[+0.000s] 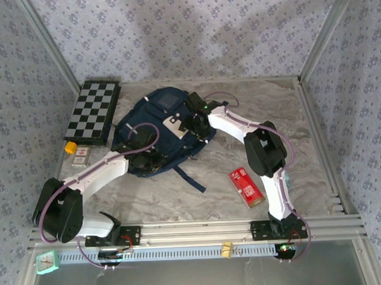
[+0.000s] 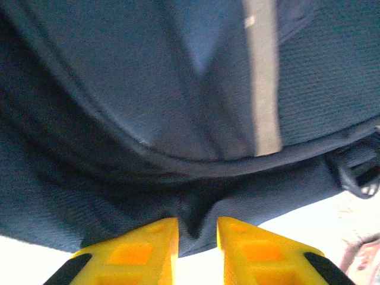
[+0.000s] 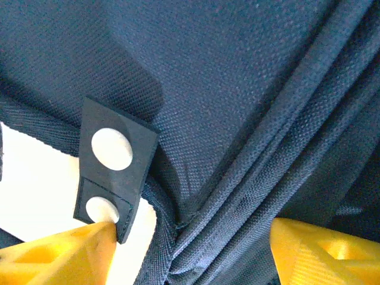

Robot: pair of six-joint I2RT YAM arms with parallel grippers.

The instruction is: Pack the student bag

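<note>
- student bag (image 1: pixel 153 122) mid table (image 1: pixel 303 145), long axis running near to far.
- left hand (image 2: pixel 197 234) at near edge, pinched onto bag fabric.
- right hand (image 3: pixel 190 249) at far-right side, spread apart, straddling a fold.

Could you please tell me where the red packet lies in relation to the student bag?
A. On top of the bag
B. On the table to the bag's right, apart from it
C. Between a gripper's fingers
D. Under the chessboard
B: in the top view, the red packet lies flat on the marble table, to the right of the student bag with bare tabletop between them.
</note>
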